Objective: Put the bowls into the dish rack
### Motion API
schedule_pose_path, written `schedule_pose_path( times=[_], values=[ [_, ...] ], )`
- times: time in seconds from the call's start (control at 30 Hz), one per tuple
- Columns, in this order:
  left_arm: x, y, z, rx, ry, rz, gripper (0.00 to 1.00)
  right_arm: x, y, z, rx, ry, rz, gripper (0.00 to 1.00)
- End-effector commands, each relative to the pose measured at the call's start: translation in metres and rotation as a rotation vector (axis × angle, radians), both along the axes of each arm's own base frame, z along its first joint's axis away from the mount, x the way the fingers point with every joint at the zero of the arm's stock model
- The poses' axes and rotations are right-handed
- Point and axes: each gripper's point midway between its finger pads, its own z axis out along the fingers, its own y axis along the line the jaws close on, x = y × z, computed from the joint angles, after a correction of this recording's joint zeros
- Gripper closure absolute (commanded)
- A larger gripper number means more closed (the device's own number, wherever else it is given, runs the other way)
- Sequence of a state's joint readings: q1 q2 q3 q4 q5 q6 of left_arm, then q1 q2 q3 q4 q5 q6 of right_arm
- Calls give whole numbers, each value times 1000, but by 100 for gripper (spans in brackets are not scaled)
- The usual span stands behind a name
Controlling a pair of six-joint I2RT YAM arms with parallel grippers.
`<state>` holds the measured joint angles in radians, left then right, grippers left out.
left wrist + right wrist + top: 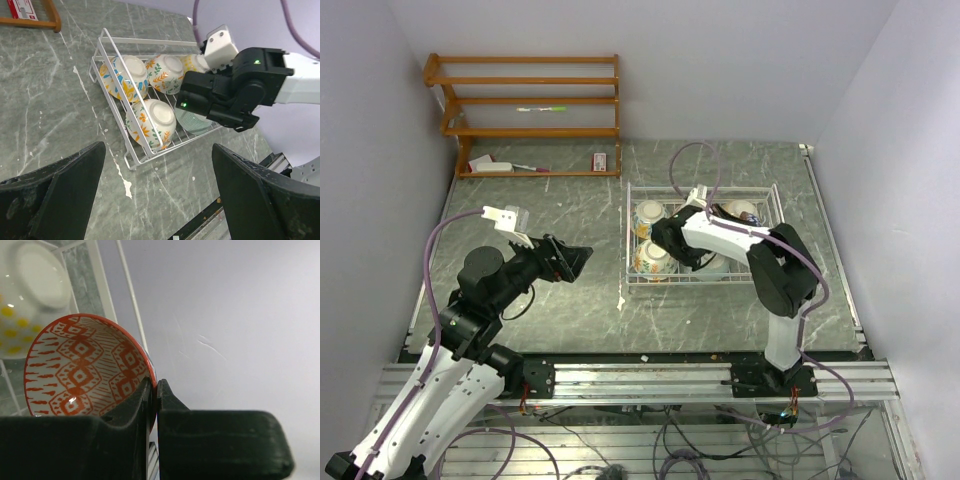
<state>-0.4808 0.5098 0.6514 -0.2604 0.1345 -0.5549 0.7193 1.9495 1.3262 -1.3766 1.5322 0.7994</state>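
Observation:
In the right wrist view, my right gripper [154,385] is shut on the rim of a reddish-brown patterned bowl [85,367], held tilted over the dish rack [131,295]. A yellow-dotted bowl [30,295] lies upside down beside it. The white wire dish rack [131,159] holds floral bowls [125,75] [152,120] [167,72] upside down, and a pale teal bowl [192,122] sits partly under the right arm's black wrist [220,97]. My left gripper [582,255] hangs open and empty above the table, left of the rack [628,235].
A brown wooden shelf unit [530,115] stands at the back left with small items on its lower shelf. White paint smears [125,182] mark the green marbled table near the rack's corner. Walls close in on both sides.

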Motion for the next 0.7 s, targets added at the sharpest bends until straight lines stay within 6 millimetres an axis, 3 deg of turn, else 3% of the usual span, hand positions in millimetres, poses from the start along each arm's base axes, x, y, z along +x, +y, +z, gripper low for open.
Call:
schedule_pose_path(
  times=[0.0, 0.67],
  values=[
    [1, 1, 6, 2, -16, 10, 2, 4, -1, 43, -15, -114, 29, 100],
    [-4, 4, 7, 4, -16, 6, 2, -8, -35, 12, -47, -4, -60, 100]
  ],
)
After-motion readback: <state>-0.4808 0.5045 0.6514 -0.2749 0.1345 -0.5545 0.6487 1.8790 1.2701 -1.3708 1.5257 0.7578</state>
